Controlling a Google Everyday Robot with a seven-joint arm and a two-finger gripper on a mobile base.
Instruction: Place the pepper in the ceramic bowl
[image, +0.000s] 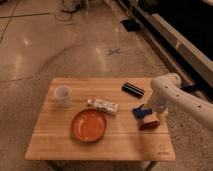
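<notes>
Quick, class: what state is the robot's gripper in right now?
Gripper: low over the pepper on the right side of the table; its state cannot be told.

Glossy ceramic bowl (89, 126), wooden table (55, 136); end effector (149, 117) at pepper (149, 125).

Premises: robot test lab or workshop hall. Evidence: speckled polished floor (30, 45) with a taped cross (114, 51) (well beyond the gripper), loose cables (70, 6) farther still, and a lone wooden table (60, 145) in open space. The gripper (149, 119) hangs low over the table's right part.
</notes>
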